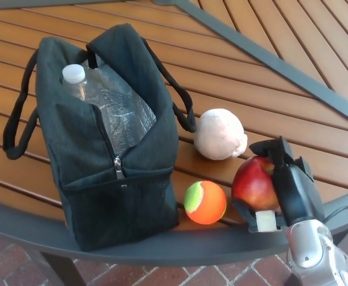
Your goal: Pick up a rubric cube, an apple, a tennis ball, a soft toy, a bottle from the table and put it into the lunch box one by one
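Note:
My right hand (pixel 290 187) is at the table's near right edge, shut on the red apple (pixel 253 182). Its fingers (pixel 275 149) hook over the apple's top and its thumb (pixel 258 219) sits underneath. An orange and green tennis ball (pixel 205 202) lies just left of the apple. The white soft toy (pixel 220 134) rests behind both. The black lunch bag (pixel 123 190) stands open at the left, with a clear plastic bottle (pixel 111 110), white-capped, lying inside. No cube shows. My left hand is out of view.
The wooden slat table has a grey metal rim (pixel 162 247) along the near edge, with brick floor (pixel 13 265) below. A grey metal bar (pixel 269 62) crosses the table behind the toy. The bag's handles (pixel 16 128) hang to its left and right.

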